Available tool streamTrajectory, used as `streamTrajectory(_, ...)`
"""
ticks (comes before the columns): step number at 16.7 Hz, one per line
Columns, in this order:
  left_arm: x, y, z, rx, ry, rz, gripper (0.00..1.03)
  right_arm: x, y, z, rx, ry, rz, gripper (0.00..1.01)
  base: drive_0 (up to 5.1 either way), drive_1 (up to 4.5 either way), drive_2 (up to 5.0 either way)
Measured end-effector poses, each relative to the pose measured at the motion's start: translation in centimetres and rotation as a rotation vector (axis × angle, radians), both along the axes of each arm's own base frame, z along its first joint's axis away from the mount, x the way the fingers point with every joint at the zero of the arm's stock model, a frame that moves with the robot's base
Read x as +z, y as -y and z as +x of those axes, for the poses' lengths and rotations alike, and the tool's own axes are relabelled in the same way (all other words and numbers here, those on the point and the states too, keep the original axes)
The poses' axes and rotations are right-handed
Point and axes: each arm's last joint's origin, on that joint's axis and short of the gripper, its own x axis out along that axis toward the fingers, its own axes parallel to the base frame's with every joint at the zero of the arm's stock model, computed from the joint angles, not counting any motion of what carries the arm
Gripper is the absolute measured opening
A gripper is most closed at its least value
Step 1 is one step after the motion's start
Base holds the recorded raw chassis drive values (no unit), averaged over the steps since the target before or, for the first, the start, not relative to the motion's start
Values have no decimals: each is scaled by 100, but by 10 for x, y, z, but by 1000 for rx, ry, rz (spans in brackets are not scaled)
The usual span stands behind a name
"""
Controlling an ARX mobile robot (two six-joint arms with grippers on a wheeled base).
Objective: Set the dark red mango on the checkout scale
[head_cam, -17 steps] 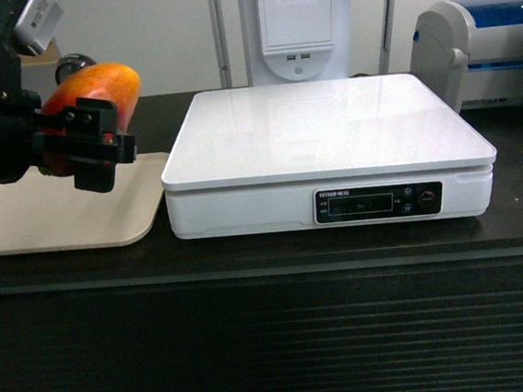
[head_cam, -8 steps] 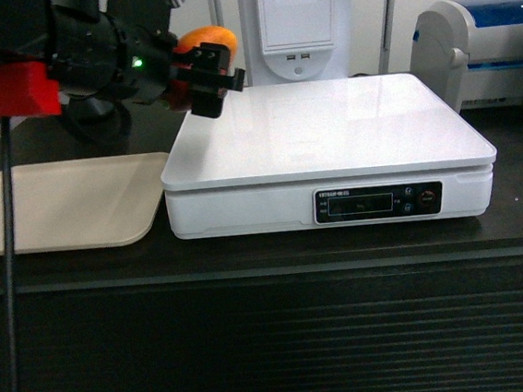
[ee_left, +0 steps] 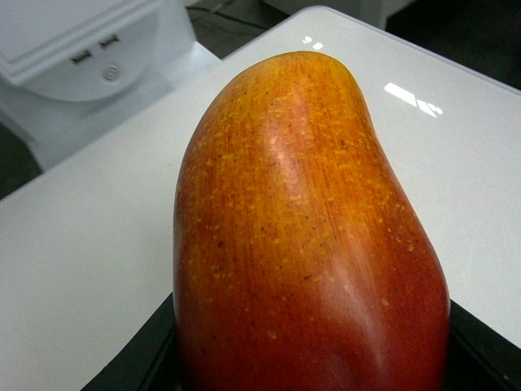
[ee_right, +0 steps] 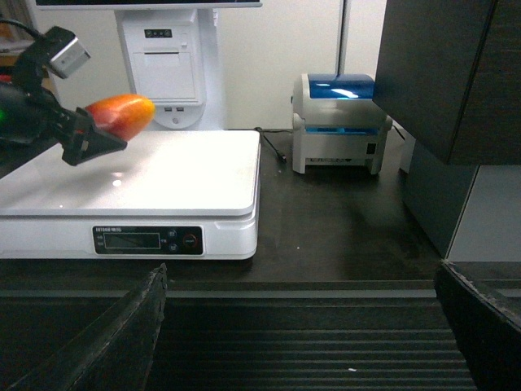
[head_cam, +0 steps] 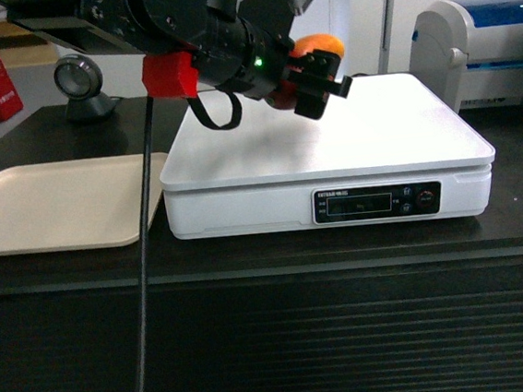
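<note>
I count one mango [head_cam: 314,44], pinched in my left gripper [head_cam: 310,75] and held above the rear middle of the one scale [head_cam: 376,134], not touching its white top. The scale sits on the checkout [head_cam: 285,342] between one beige tray [head_cam: 50,212] and one printer [head_cam: 487,35]. My right gripper's [ee_right: 301,334] jaws are spread.

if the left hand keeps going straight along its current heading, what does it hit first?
Probably nothing soon. The left hand, shut on the dark red mango, points rightward over the scale top, apparently above it. Beyond lies the white-and-blue printer, though depth is unclear.
</note>
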Motion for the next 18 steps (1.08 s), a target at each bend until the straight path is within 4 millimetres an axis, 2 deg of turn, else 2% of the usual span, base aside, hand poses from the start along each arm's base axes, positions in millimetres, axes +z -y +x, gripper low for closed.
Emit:
streamTrajectory(3, -22, 11, -1, -69, -43, 36, 65, 0, 0, 0, 0, 0, 0, 98, 0, 0, 0)
streamTrajectory(5, -30, 16, 2, -81, -55, 49, 65, 0, 0, 0, 0, 0, 0, 98, 0, 0, 0)
streamTrajectory(9, -29, 21, 14, -65, -50, 66, 65, 0, 0, 0, 0, 0, 0, 98, 0, 0, 0)
streamTrajectory(13, -29, 22, 14, -62, -51, 69, 65, 0, 0, 0, 0, 0, 0, 98, 0, 0, 0)
streamTrajectory(16, -29, 22, 14, -65, -54, 68, 97, 0, 0, 0, 0, 0, 0, 98, 0, 0, 0)
streamTrajectory(18, -29, 23, 14, -65, -48, 66, 97, 0, 0, 0, 0, 0, 0, 98, 0, 0, 0)
